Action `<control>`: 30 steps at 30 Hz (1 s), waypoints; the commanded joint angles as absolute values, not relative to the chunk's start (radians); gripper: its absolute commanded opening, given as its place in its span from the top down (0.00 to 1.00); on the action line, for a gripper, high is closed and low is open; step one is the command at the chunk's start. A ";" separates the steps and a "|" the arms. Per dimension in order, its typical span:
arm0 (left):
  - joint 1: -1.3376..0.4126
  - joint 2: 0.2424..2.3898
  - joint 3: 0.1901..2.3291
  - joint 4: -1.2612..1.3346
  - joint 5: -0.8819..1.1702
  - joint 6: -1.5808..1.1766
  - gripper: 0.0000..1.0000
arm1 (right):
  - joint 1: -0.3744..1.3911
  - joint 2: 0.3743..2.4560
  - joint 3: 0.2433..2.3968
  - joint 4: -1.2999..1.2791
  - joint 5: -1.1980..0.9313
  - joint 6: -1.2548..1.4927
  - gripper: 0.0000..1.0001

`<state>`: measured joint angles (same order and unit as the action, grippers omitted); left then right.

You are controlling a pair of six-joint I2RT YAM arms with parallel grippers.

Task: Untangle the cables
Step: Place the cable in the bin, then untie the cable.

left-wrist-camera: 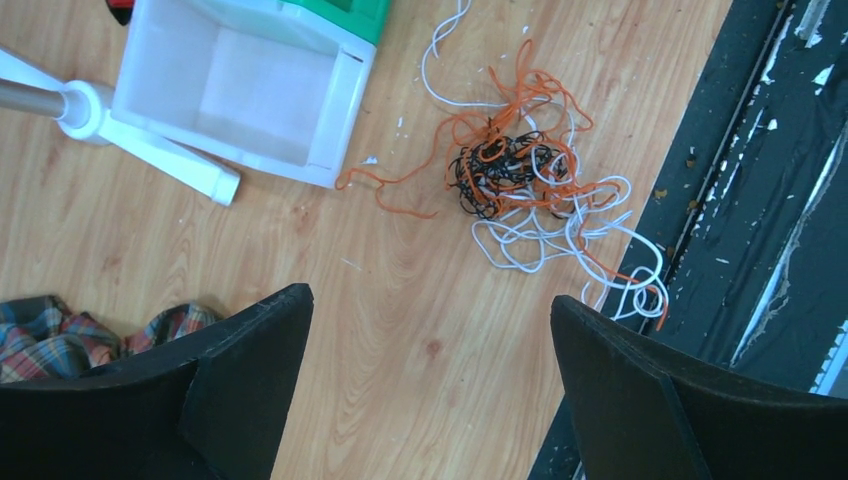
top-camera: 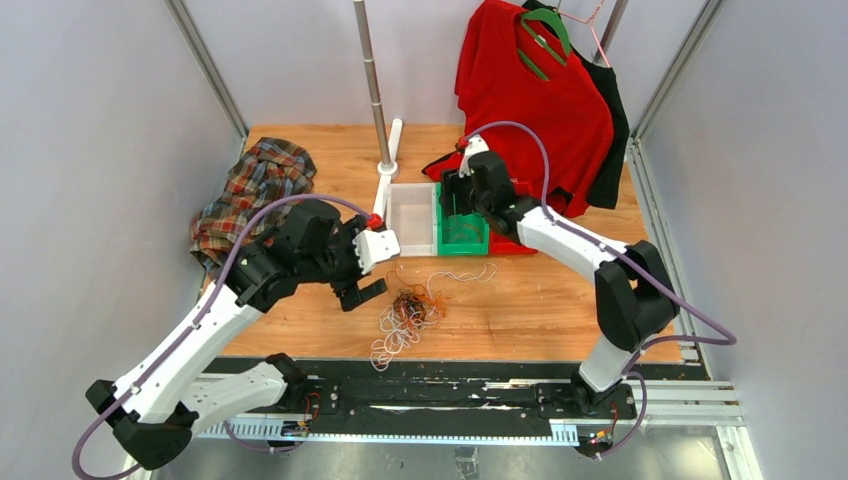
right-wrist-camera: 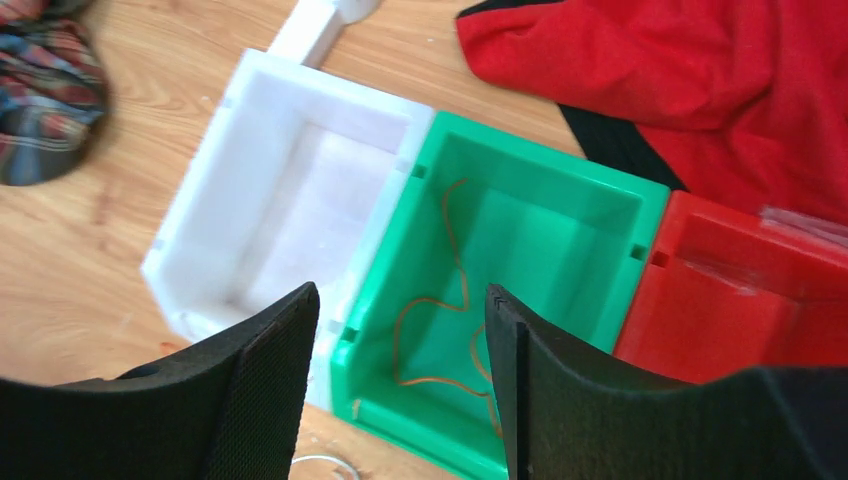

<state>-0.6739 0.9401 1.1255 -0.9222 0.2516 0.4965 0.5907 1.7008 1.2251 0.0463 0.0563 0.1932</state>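
**A:** Top external shows us the main tangle of cables lying on the wooden table, near its front edge, just in front of the white bin and the green bin

**B:** We agree. Through the left wrist camera we see white, orange and black strands knotted together, the black ones bunched in the middle and white loops trailing toward the table's near edge

**A:** And the left gripper?

**B:** We find its jaws spread wide with nothing between them. It hangs above bare wood beside the tangle, not touching it

**A:** We see the right gripper hanging over the green bin, jaws parted and empty. One orange cable lies loose on that bin's floor

**B:** We note the white bin touches the green one on the left arm's side, and a red bin touches it on the other side

**A:** We also see a plaid cloth lying at the table's left, and a red shirt hanging at the back right
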 commanded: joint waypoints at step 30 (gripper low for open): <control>-0.563 1.660 1.203 -0.770 0.550 0.822 0.50 | 0.790 1.111 0.444 0.338 0.068 0.531 0.54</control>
